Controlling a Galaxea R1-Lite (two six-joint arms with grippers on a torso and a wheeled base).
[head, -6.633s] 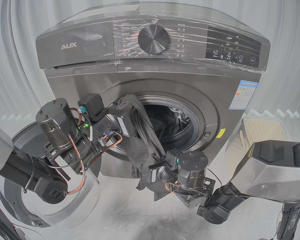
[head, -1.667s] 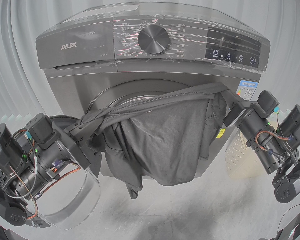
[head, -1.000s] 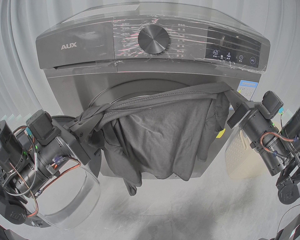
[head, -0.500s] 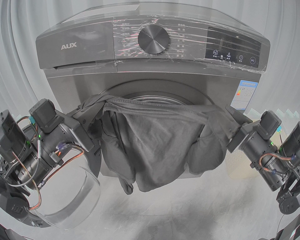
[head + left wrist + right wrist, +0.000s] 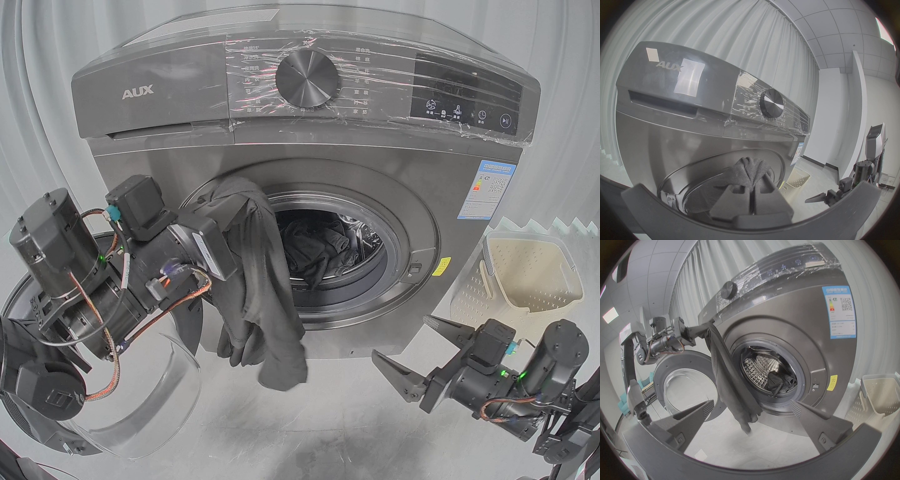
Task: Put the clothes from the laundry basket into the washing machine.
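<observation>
Hanging from the left gripper point(image 5: 211, 199), a dark grey garment point(image 5: 262, 300) drapes right in front of the washing machine point(image 5: 187, 156). And what a grip that is: the fingers are clenched tight on a bunched fold of the cloth, up at the left edge of the machine's round opening point(image 5: 365, 240). From there the garment falls in one long limp strip across the left side of that opening and on down past the machine's lower front, its tail dangling free above the floor. Look inside the machine now: a small heap of dark clothes point(image 5: 312, 245) lies in the drum, low and toward the front. The door point(image 5: 125, 400) stands swung wide open on the machine's left, just beneath the left arm. Over on the other side, the right gripper point(image 5: 417, 353) sits low in front of the machine's lower right corner, jaws spread wide, released, well apart from the garment. And the laundry basket point(image 5: 484, 294), cream and perforated, stands on the floor just beside the machine's right side.
</observation>
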